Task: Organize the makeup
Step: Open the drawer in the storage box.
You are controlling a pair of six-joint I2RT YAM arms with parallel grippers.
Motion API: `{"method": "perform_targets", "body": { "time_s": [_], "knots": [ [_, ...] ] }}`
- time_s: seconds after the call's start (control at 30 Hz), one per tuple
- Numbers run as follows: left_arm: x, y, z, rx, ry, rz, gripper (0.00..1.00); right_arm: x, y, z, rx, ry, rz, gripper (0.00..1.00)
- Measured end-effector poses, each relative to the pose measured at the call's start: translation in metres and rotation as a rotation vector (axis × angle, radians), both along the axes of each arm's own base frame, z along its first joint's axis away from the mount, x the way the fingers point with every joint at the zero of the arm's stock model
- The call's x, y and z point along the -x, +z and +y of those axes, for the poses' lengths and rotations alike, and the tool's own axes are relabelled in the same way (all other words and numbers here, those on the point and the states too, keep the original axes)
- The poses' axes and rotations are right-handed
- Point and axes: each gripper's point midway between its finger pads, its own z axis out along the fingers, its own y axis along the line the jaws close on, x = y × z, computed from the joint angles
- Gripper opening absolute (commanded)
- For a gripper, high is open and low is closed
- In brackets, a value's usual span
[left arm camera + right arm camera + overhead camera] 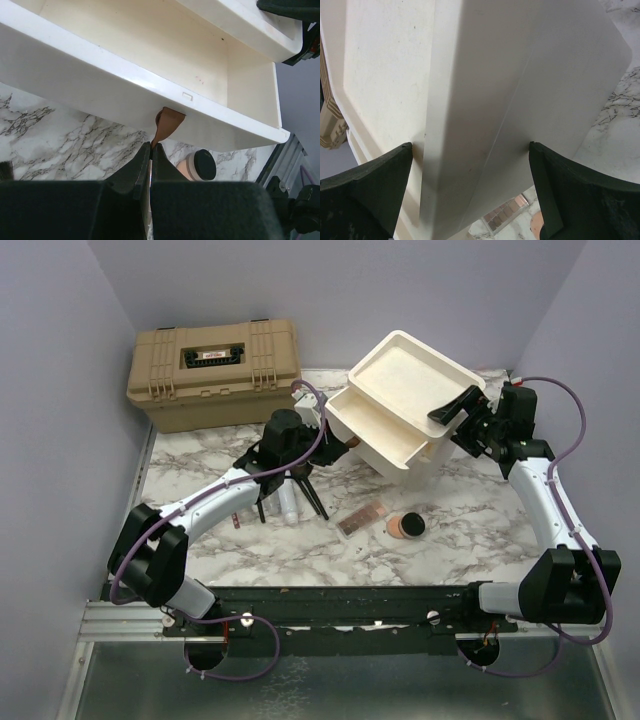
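Observation:
The makeup lies on the marble top in the top view: black-handled brushes (314, 498), a whitish bottle (290, 504), a pink palette (362, 519) and a round black compact (406, 526) with peach powder. The compact (200, 166) also shows in the left wrist view, and the palette (506, 214) in the right wrist view. My left gripper (335, 446) (150, 145) is shut on the brown pull tab (167, 125) of the cream drawer (150, 55), which stands pulled out. My right gripper (462, 412) (470, 147) is open wide, its fingers straddling a corner of the drawer unit (485, 90).
A tan toolbox (212, 372) stands at the back left. The cream drawer unit (410, 375) sits at the back middle, tilted, its open drawer empty. The table's right edge and the purple walls are close behind it.

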Motion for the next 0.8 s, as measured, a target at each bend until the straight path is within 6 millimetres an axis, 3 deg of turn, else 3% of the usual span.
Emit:
{"method": "perform_targets", "body": {
  "time_s": [0.07,0.13,0.2,0.33,0.57,0.8],
  "knots": [
    [0.0,0.0,0.0,-0.001,-0.001,-0.002,0.02,0.0,0.0,0.0,0.0,0.001,0.0,0.99],
    [0.0,0.001,0.0,-0.001,-0.002,-0.005,0.16,0.0,0.001,0.0,0.001,0.004,-0.002,1.0],
    [0.0,0.001,0.001,-0.004,-0.003,-0.008,0.38,0.0,0.002,0.0,0.007,0.01,-0.005,1.0],
    [-0.002,0.0,0.006,-0.012,0.015,-0.004,0.56,0.0,0.005,-0.001,0.043,0.031,-0.01,1.0],
    [-0.005,0.004,0.022,-0.02,0.075,-0.018,0.78,0.0,0.013,-0.008,0.13,0.066,0.002,1.0],
    [-0.004,0.008,0.036,-0.039,0.11,-0.028,0.86,0.009,0.015,-0.014,0.185,0.064,0.008,1.0]
  ]
}}
